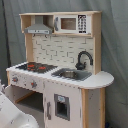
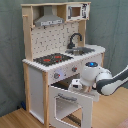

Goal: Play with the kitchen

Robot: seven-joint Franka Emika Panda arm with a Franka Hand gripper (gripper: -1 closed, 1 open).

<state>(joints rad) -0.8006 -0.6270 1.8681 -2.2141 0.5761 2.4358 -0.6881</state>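
The toy kitchen (image 1: 65, 50) (image 2: 37, 75) is white and pale wood, with a black-red hob (image 1: 35, 66) (image 2: 52, 59), a black faucet (image 1: 82, 59) (image 2: 75, 39) over the sink (image 1: 70, 74), a grey hood (image 2: 49, 19) and a small microwave (image 1: 70, 23). In the second exterior view its oven door (image 2: 70, 105) hangs tilted open, and my gripper (image 2: 75, 84) is at the door's top edge, just under the knobs (image 2: 56, 76). In the first exterior view only a white part of my arm (image 1: 12, 112) shows at the lower left; the gripper is out of sight there.
A grey curtain (image 2: 110, 25) hangs behind the kitchen. The floor (image 2: 15, 117) is wood. My arm (image 2: 112, 80) reaches in from the second exterior view's right, in front of the cabinet under the sink.
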